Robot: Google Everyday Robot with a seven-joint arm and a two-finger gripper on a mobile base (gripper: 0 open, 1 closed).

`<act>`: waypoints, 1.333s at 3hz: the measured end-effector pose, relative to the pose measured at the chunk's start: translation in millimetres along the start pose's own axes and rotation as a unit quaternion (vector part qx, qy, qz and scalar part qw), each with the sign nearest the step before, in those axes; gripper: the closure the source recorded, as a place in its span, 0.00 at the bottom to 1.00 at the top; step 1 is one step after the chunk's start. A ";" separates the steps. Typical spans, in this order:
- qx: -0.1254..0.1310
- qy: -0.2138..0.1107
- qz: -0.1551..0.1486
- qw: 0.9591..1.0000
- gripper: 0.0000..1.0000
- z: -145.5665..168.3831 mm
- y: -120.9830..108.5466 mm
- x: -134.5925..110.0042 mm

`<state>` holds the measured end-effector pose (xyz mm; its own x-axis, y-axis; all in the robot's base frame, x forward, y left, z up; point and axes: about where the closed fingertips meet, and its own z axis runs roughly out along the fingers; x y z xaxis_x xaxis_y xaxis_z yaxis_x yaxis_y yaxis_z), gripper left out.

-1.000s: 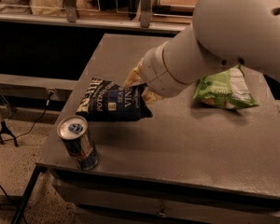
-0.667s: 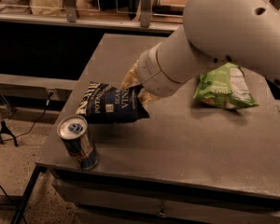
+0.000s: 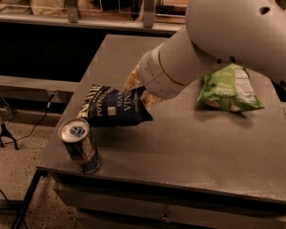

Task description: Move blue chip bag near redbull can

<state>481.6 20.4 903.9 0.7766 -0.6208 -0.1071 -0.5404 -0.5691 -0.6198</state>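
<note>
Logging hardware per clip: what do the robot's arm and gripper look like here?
The arm is bulky, smooth and off-white: rounded cylindrical segments with a ringed seam and a few small dark holes. No cables or logos show. The gripper, at the blue chip bag's upper right edge, is tan-cream, mostly hidden by the wrist.

On the bench (image 3: 190,147), can (image 3: 80,144) at lower left; bag (image 3: 112,108) just behind it; claw (image 3: 140,89) at bag's right end; second bag (image 3: 229,87) at right.
</note>
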 end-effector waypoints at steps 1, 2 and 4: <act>0.000 0.001 -0.002 1.000 0.38 -1.3 -1.3 -2.1; 0.001 0.003 -0.005 1.000 0.15 -2.6 -2.6 -4.1; 0.004 0.010 -0.007 1.000 0.00 -7.2 -3.6 -6.6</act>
<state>476.1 22.6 912.5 0.7777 -0.6230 -0.0836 -0.5267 -0.5732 -0.6276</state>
